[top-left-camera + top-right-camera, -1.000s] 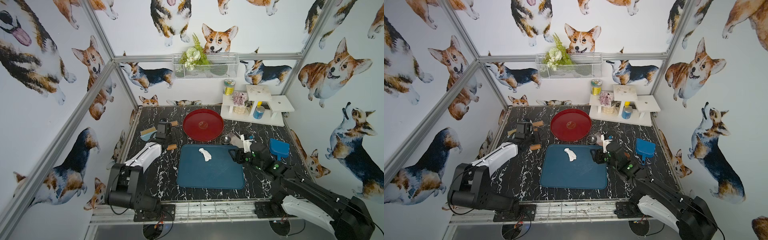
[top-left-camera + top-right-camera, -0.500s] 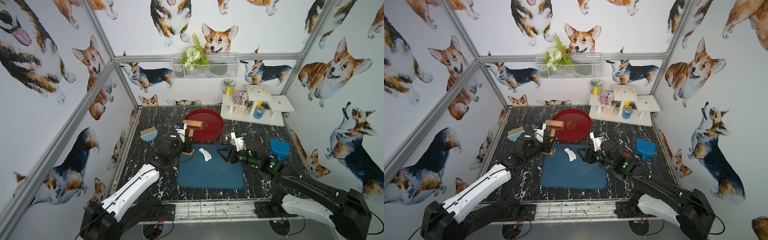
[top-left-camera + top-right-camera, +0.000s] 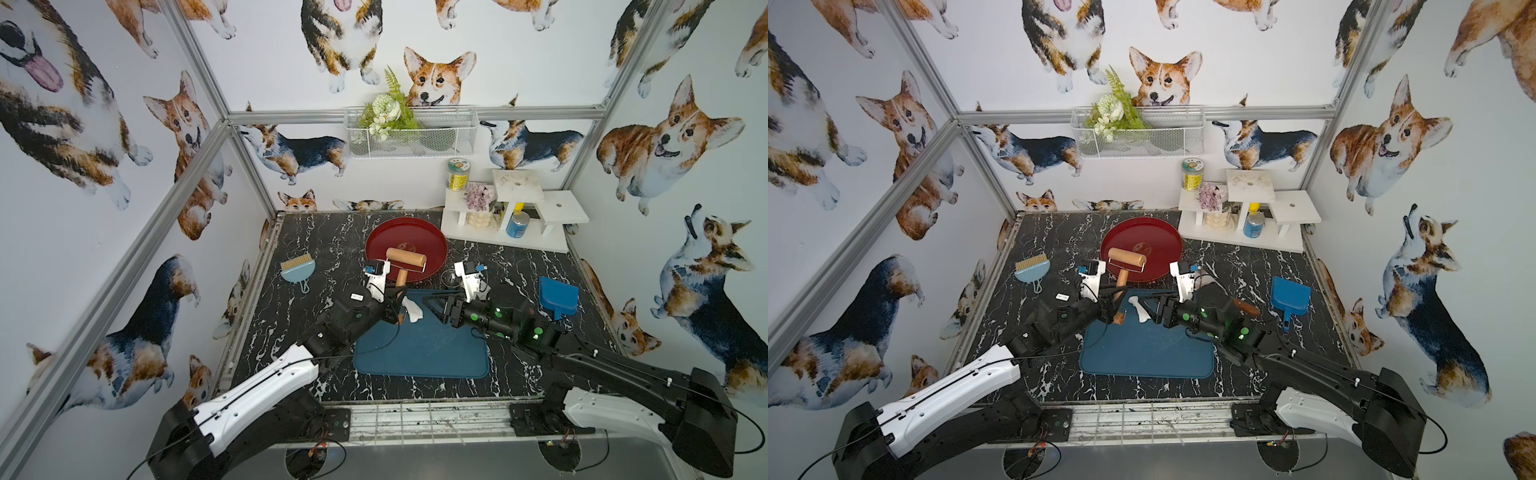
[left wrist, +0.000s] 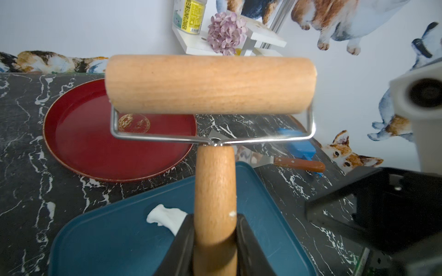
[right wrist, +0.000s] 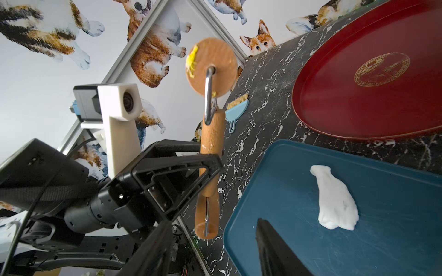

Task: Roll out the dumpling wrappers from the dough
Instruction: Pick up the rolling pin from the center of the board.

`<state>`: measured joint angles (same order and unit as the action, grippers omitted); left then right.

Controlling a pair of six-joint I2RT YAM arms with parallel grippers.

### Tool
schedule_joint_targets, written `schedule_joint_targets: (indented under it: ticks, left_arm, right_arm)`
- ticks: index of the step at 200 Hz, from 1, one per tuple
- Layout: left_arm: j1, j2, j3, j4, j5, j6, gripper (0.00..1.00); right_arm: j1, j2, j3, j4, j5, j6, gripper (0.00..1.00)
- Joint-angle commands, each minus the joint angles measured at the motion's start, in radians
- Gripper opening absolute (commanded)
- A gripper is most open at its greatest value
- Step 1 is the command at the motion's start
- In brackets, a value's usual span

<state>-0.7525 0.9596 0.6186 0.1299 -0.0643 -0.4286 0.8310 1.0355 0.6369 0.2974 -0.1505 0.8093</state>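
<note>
The left gripper (image 4: 215,239) clamps the wooden roller (image 4: 210,83) by its handle beside the dough (image 5: 334,200) on the blue tray (image 5: 394,239). The right gripper (image 3: 432,305), jaws spread and empty, hangs nearby, apparently touching neither.

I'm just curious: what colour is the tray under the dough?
The tray is dark teal-blue, seen best in the right wrist view.

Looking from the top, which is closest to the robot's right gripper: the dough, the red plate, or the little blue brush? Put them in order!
From the right gripper, in a top view:
1. Dough: right beside it, on the blue tray.
2. Red plate: behind the tray.
3. Blue brush: far over on the left.
</note>
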Motion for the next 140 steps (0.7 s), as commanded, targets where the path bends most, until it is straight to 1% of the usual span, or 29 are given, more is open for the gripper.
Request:
schedule_joint_targets:
  ticks: [1,38,89,122,140]
  left_arm:
    - [-0.032,0.005,-0.017,0.148,-0.066,-0.045,0.00]
    - [-0.081,0.042,-0.013,0.198,-0.090,-0.076,0.00]
    - [-0.156,0.081,-0.001,0.248,-0.148,-0.073,0.00]
    - [-0.186,0.086,-0.005,0.260,-0.179,-0.073,0.00]
    - [-0.199,0.088,-0.006,0.263,-0.195,-0.068,0.00]
  right_arm:
    - [0.003,0.013,0.003,0.112,0.068,0.051,0.56]
    - [0.005,0.027,0.003,0.187,0.125,0.047,0.53]
    - [0.005,0.029,0.011,0.210,0.218,0.019,0.51]
    - [0.005,0.017,0.009,0.233,0.272,0.006,0.40]
    - [0.005,0.012,0.013,0.232,0.293,-0.003,0.31]
